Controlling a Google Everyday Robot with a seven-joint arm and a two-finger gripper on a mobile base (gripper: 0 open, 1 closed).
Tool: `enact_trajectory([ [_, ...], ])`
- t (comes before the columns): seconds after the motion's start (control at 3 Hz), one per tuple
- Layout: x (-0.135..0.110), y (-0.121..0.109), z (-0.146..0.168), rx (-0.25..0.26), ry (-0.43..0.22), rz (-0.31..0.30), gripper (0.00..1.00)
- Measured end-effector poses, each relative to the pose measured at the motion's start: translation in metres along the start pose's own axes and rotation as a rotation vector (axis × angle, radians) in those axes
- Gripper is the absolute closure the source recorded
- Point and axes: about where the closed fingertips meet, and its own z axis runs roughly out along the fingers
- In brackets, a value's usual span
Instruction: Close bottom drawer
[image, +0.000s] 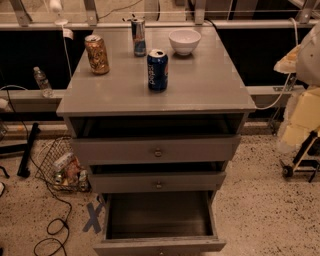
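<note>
Since the bottom drawer stands pulled well out at the foot of the grey cabinet, bare inside, you are at the very start of the job: nothing touches it yet. Your gripper shows only as a pale blur at the right edge, about level with the cabinet top and well apart from the drawer; it is fully open.

Next, by my judgement, you need to bring it low in front of the drawer's face and push straight back, square to the front so the box does not skew. Mind the middle drawer and top drawer, both standing a little out above it.

On the surface sit a gold can, a slim can, a blue can and a white bowl, none involved. Left of the cabinet, the speckled floor holds a wire basket and a loose cable.
</note>
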Motion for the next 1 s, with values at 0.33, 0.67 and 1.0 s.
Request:
enact_trajectory([
  [0.33, 0.000, 0.000, 0.000, 0.000, 0.000, 0.000, 0.00],
  [0.67, 0.003, 0.006, 0.028, -0.009, 0.071, 0.037, 0.00],
  [1.0, 0.025, 0.022, 0.088, -0.059, 0.160, 0.168, 0.00],
])
